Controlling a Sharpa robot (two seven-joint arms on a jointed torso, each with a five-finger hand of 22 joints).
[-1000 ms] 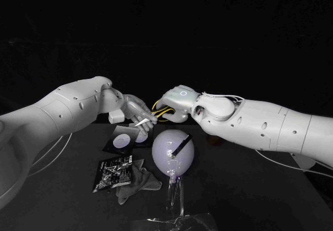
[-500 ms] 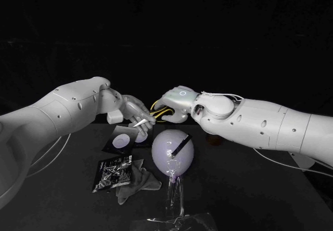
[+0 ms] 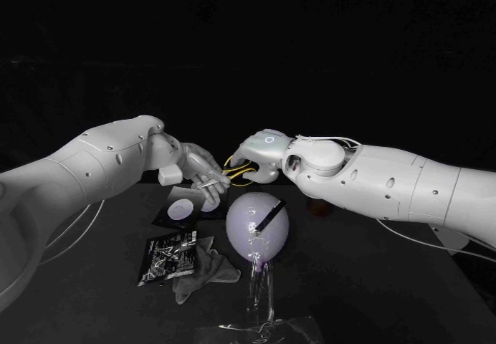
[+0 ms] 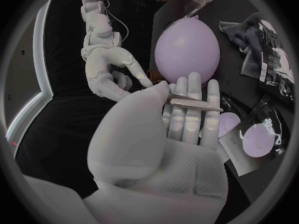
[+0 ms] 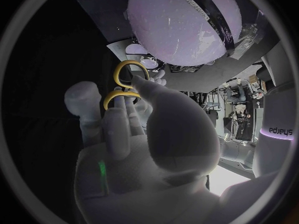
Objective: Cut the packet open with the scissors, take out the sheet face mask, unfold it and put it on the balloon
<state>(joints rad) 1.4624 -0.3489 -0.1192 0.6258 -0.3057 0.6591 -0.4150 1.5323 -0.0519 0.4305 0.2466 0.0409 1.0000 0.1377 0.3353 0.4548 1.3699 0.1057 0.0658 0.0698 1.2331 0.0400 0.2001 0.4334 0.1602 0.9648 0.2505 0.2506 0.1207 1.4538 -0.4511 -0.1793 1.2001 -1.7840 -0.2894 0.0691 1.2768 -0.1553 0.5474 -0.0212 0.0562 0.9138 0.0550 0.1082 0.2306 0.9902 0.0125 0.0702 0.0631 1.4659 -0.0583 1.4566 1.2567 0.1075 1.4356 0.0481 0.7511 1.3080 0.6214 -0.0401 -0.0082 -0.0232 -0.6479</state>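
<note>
The scissors point(image 3: 229, 174) hang between my two hands above the table's far side. My left hand point(image 3: 196, 170) pinches the closed silver blades point(image 4: 194, 103) between thumb and fingers. My right hand point(image 3: 256, 159) has its fingers in the yellow handle loops point(image 5: 126, 86). Just in front of both hands the pale purple balloon point(image 3: 259, 223) lies on the table, with a black strip point(image 3: 271, 215) across its top. A black face mask packet point(image 3: 170, 258) lies flat on the table left of the balloon.
A grey crumpled cloth point(image 3: 207, 274) lies beside the black packet. A dark square sleeve with pale round patches point(image 3: 190, 206) sits under my left hand. The table point(image 3: 383, 287) is black.
My right hand has barely moved, with the yellow handles still in its fingers. Balloon and packets have not moved.
</note>
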